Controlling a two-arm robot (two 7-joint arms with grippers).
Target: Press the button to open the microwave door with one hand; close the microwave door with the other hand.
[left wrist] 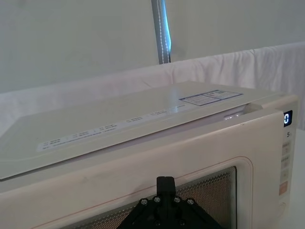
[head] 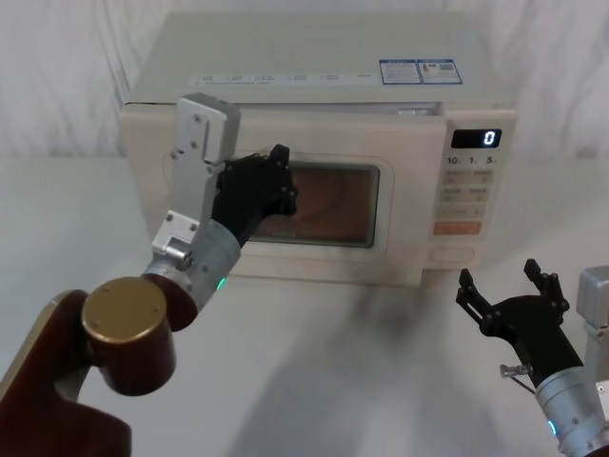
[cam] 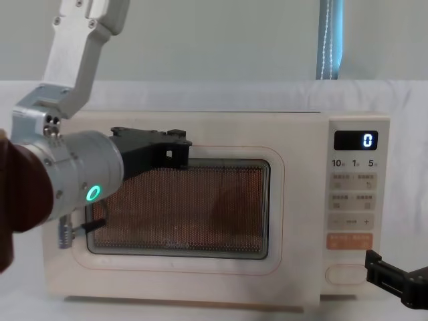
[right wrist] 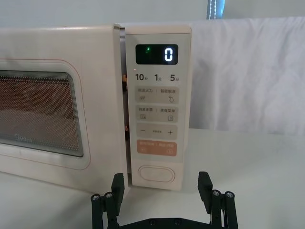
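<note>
The cream microwave door with its dark window stands slightly ajar; a narrow gap shows along its edge beside the control panel. My left gripper is shut, and its tip rests against the upper left of the door's window. The button, a wide cream pill-shaped key, sits at the bottom of the panel. My right gripper hangs open, low and in front of the button, a short way back from it, touching nothing.
The microwave stands on a white table with white cloth behind it. Above the button are an orange key, small pale keys and a display showing 0. Open tabletop lies in front of the microwave.
</note>
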